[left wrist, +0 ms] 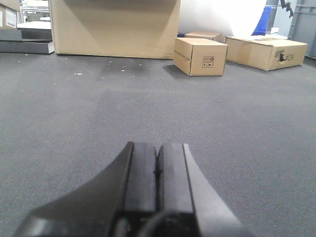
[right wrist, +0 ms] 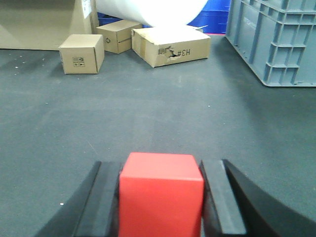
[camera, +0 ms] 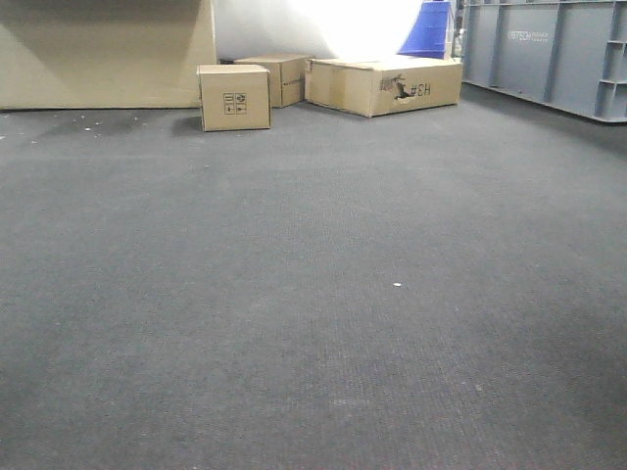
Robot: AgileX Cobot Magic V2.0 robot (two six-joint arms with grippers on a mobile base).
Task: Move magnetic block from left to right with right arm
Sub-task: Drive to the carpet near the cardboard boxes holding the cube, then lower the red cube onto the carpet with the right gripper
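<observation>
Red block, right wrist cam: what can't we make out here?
Red block: underside cut off by right wrist view's bottom edge; side faces covered by right gripper fingers.
Front view: both grippers and block outside the frame.
Left gripper: body cropped by left wrist view's bottom edge.

Floor's all dark grey carpet (camera: 294, 372). Easiest landmark is the small cardboard box (camera: 234, 96) with handling symbols printed on its front. Just behind it to the right sits a second small box (camera: 279, 78). Further right of it is a long flat box (camera: 384, 85) with a dark printed mark on its side. Left of the symbol box there's a huge tan cardboard panel (camera: 106, 54). Way off to its right is a grey plastic crate (camera: 549, 54), plus something blue (camera: 426, 29) I can't identify.
</observation>
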